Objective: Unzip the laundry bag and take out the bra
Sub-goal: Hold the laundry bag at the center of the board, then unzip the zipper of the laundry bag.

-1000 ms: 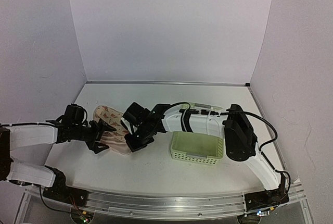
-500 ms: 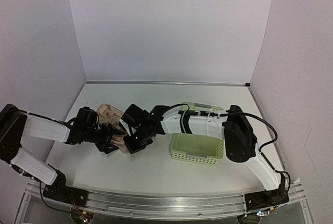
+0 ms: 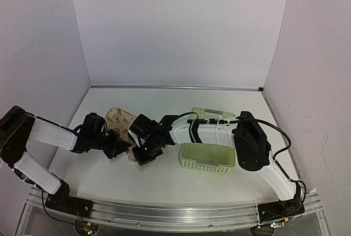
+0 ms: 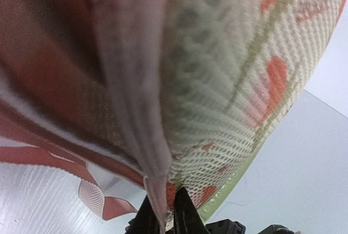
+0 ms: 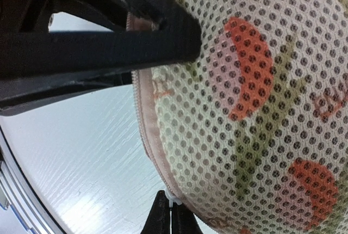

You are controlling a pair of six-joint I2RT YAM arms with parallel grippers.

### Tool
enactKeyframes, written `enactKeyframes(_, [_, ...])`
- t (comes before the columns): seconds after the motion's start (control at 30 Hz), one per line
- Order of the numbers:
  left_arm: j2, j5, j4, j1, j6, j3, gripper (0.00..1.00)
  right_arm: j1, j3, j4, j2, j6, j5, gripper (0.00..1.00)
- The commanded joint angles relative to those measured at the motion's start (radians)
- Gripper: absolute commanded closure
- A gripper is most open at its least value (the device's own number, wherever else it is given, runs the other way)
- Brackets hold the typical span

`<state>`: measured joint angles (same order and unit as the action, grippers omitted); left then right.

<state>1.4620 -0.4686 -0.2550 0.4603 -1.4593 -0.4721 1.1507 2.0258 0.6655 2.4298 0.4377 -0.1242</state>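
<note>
Two arms pinch laundry bag (image 3: 119,122) near the table's (image 3: 164,181) left edge
The left fingers (image 4: 187,220) and right fingers (image 5: 161,219) are each closed tight on its rim, hiding its near end from above; its inside cannot be seen. A green basket (image 3: 208,158) sits to its right.

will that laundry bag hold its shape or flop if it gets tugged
Probably semi-stiff: the laundry bag holds its dome shape. Its open mesh looks light, so a tug would likely drag the whole bag. The rim seam creases, so edges probably flex.
</note>
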Motion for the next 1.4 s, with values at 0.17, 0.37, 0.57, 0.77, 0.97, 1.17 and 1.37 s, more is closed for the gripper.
enactKeyframes(0.17, [-0.007,0.016,-0.050,0.003,0.002,-0.021,1.00,0.007,-0.035,-0.036,-0.104,0.007,-0.007,1.00])
enactKeyframes(0.37, [-0.031,-0.001,-0.049,-0.007,0.028,-0.006,1.00,0.007,-0.089,-0.041,-0.145,0.001,0.017,1.00])
enactKeyframes(0.57, [-0.078,-0.029,-0.039,-0.033,0.061,0.038,1.00,0.006,-0.171,-0.046,-0.197,-0.014,0.059,1.00])
enactKeyframes(0.77, [-0.104,-0.107,-0.005,-0.076,0.138,0.056,1.00,0.006,-0.221,-0.052,-0.228,-0.033,0.077,1.00])
enactKeyframes(0.97, [-0.143,-0.152,0.206,-0.126,0.305,0.020,1.00,0.006,-0.279,-0.061,-0.269,-0.090,0.086,1.00])
enactKeyframes(1.17, [-0.176,-0.202,0.377,-0.164,0.460,-0.048,1.00,0.006,-0.332,-0.069,-0.310,-0.182,0.088,1.00])
enactKeyframes(1.37, [-0.166,-0.236,0.448,-0.165,0.556,-0.089,1.00,0.003,-0.339,-0.066,-0.318,-0.263,0.094,1.00])
